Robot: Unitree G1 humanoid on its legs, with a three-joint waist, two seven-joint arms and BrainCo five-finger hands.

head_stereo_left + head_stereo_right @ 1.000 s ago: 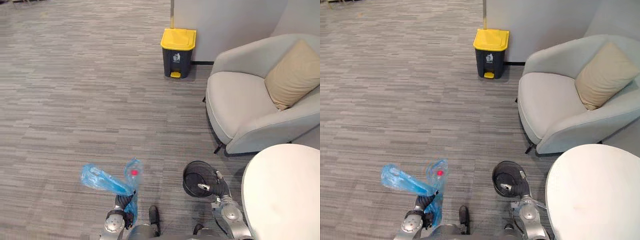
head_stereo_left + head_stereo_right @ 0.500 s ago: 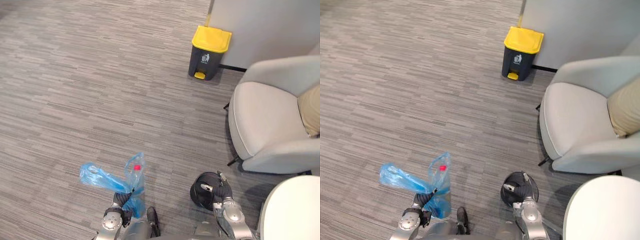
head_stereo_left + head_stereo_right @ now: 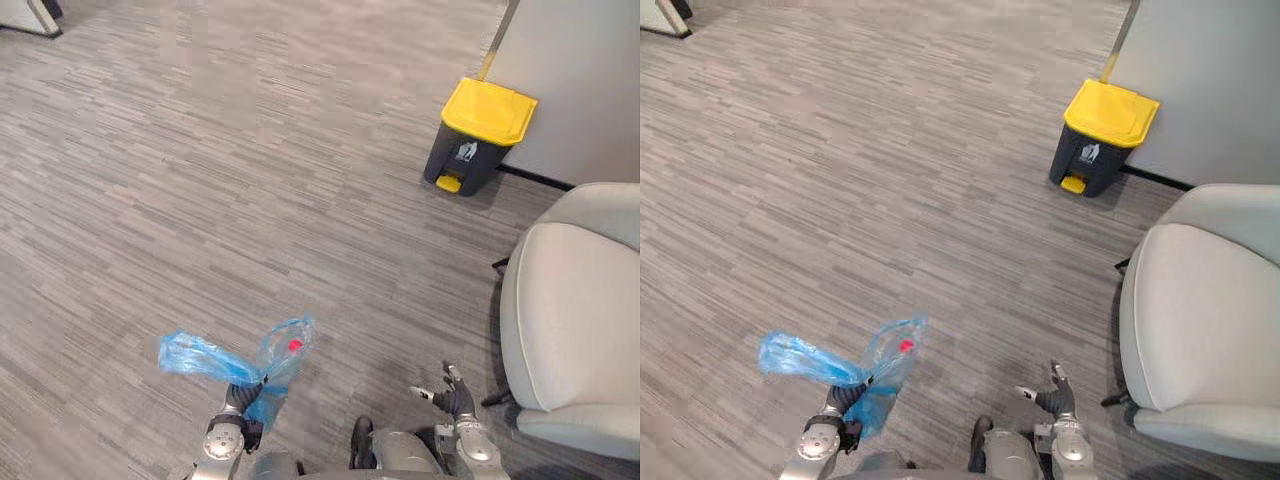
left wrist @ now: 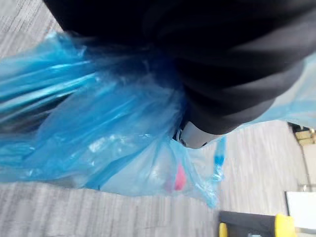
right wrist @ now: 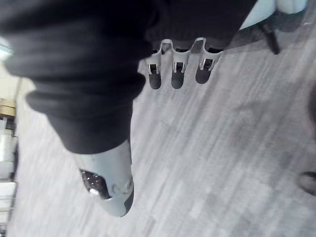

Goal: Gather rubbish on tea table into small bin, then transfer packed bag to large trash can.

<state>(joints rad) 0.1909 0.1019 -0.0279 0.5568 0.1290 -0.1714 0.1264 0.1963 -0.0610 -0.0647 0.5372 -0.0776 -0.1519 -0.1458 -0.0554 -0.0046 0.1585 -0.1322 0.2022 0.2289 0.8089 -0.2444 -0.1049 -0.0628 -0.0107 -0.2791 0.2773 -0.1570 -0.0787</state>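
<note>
I note the blue bag (image 3: 272, 352): thin translucent plastic, its neck bunched in the grasp of the left hand (image 3: 241, 398). A loose tail fans out to the robot's left, and the fuller pouch shows a small red spot inside. The large trash can (image 3: 478, 138) has a dark body and a closed yellow lid. It stands upright by the wall, well apart from the bag.

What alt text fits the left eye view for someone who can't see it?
The left robot hand grips a blue bag of rubbish above grey carpet. The right robot hand hangs open and empty; a yellow-lidded trash can stands ahead near a pale armchair.
</note>
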